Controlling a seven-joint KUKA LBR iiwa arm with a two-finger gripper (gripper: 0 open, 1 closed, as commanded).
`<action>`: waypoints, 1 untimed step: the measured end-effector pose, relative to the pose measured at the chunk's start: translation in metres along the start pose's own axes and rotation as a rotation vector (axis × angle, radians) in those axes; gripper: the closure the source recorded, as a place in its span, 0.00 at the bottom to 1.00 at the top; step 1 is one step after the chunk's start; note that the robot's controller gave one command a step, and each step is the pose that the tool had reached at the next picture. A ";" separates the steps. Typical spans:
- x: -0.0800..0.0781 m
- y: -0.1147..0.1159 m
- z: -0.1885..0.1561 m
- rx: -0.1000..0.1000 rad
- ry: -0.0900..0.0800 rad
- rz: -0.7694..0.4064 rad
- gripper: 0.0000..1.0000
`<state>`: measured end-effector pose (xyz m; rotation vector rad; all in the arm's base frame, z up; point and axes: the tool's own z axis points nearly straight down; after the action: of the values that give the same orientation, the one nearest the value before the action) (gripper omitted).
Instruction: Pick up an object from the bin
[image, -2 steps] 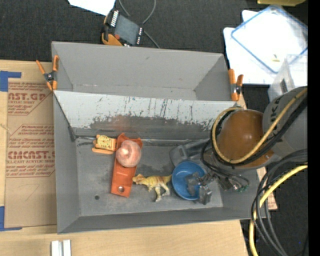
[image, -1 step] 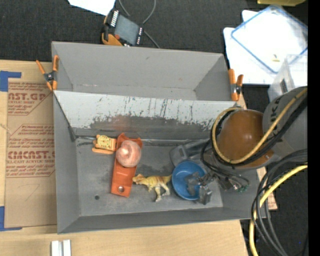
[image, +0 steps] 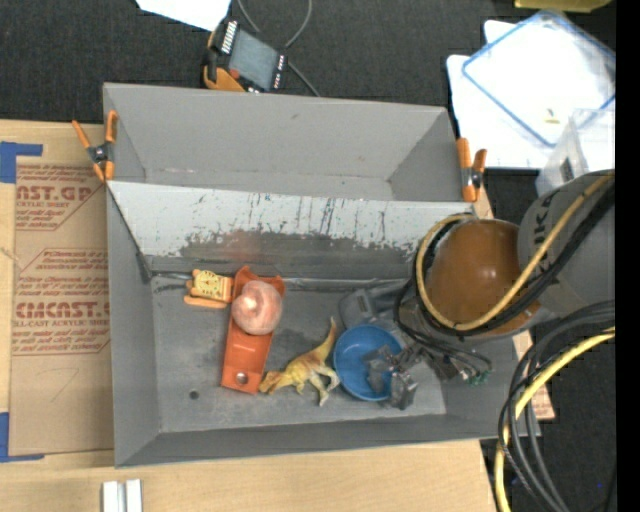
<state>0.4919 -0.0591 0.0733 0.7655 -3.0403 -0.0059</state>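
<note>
One tool (image: 392, 378) is hanging over the 3 o'clock rim of a blue round bowl (image: 355, 362), which is lying toward 5 o'clock on the floor of the bin (image: 280, 140). Whether the tool is wide or narrow cannot be told. At the bowl's 9 o'clock a yellow toy dinosaur (image: 300, 375) is lying just beside it. Farther that way, a pink ball (image: 258, 306) is resting on an orange bracket (image: 243, 362).

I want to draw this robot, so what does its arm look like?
The arm is fat, round and grey. Near its end sits a shiny orange-brown cover shaped like a ball. Thin yellow cables and thick black cables loop around it, and small wires hang under the cover.
</note>
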 end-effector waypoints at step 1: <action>0.000 0.000 0.000 0.000 0.000 0.000 1.00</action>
<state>0.4919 -0.0591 0.0733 0.7657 -3.0399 -0.0059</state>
